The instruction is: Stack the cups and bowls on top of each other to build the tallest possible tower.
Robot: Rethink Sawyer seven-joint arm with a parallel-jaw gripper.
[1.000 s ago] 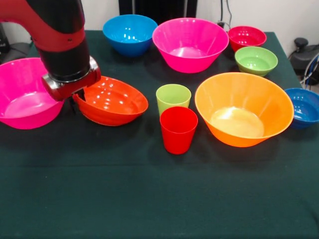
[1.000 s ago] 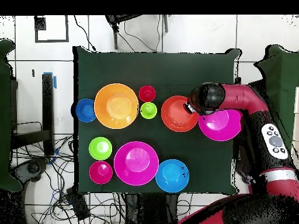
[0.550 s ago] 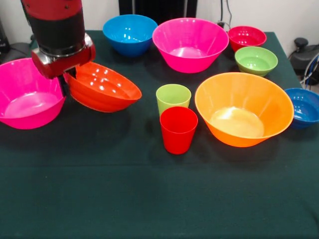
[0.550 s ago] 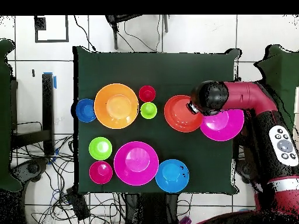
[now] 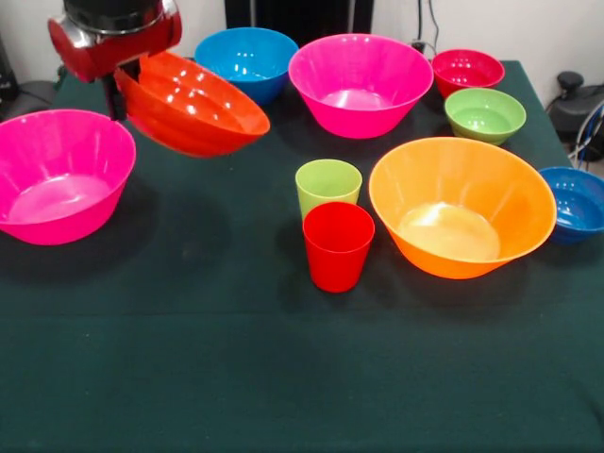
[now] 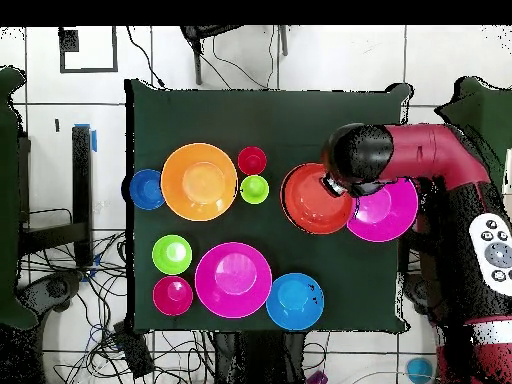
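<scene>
Beneath lifted red-orange bowl (image 5: 193,106): bare cloth (image 5: 189,226)

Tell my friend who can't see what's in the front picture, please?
A robot's gripper holds a tilted red-orange bowl by its rim, lifted above a dark green table. Below sit a big orange bowl, two big pink bowls, smaller blue, green and red bowls, plus a red cup and a green cup.
</scene>
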